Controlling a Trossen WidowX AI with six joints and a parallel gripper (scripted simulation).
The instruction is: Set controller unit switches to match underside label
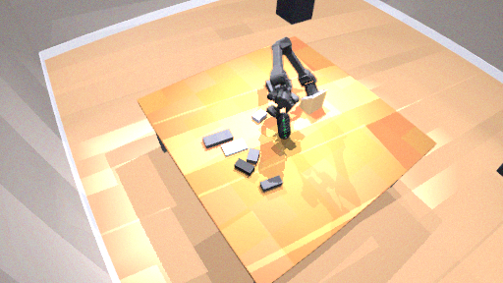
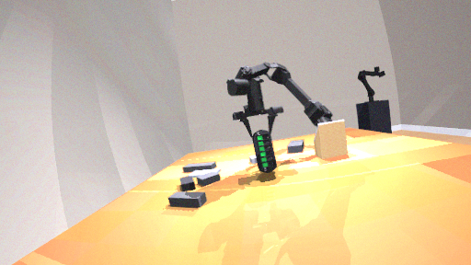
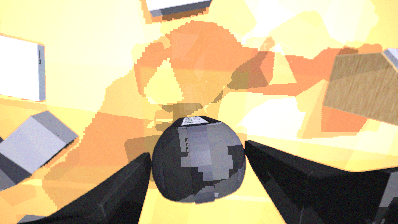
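Note:
The dark grey controller unit (image 1: 284, 127) (image 2: 270, 154) (image 3: 200, 175) hangs on end just above the bench, its long side near vertical and slightly tilted. My gripper (image 2: 262, 134) (image 3: 198, 151) is shut on its upper end, one finger on each side. In the exterior view the switch face shows a column of green ends on the left and dark ends on the right; which ends are pressed cannot be told. In the wrist view a sliver of the white label (image 3: 194, 120) shows on the unit's far side, too foreshortened to read. The bench (image 1: 344, 147) is below.
A pale wooden block (image 1: 312, 103) (image 2: 332, 139) (image 3: 357, 85) stands beside the arm. A small white part (image 1: 259, 116), a long grey module (image 1: 218, 139), a white plate (image 1: 234, 147) and dark blocks (image 1: 244, 167) (image 1: 271, 184) (image 2: 187, 200) lie around. A grey block (image 2: 295, 146) lies farther back.

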